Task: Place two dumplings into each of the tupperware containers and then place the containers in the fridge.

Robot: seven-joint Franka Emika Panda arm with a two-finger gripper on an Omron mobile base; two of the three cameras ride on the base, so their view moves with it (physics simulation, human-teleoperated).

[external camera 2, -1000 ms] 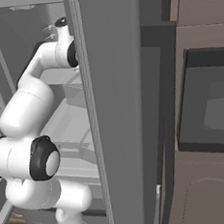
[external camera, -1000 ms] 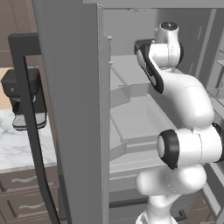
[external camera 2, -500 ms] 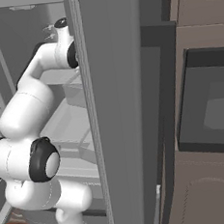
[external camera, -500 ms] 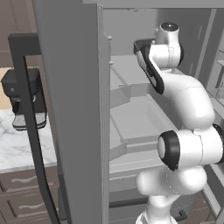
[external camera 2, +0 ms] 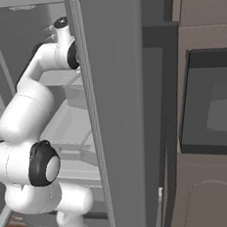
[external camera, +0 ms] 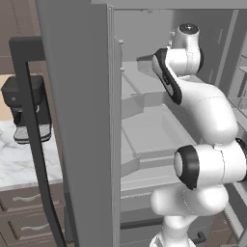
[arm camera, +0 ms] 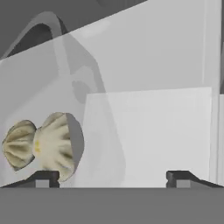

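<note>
A rendered home kitchen: tall grey steel fridge [external camera: 82,120] standing open, white marble counter [external camera: 24,166], brown wooden cabinets [external camera 2: 211,194], dark built-in microwave [external camera 2: 216,110].

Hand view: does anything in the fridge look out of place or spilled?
Nothing stands out. Two dumplings sit side by side, touching, in a translucent container on a pale fridge shelf. The gripper is open.

We see even, flat rendered light with no glare anywhere. The tall grey steel fridge [external camera: 82,120] reads mid-grey, its pale inner shelves [external camera: 149,130] brighter, with soft shadow under the upper shelf edge. The hand view looks soft and blurred, and two small beige wrinkled dumplings [arm camera: 41,146] there show faint shading. The base views stay sharp, with no visible edge distortion.
</note>
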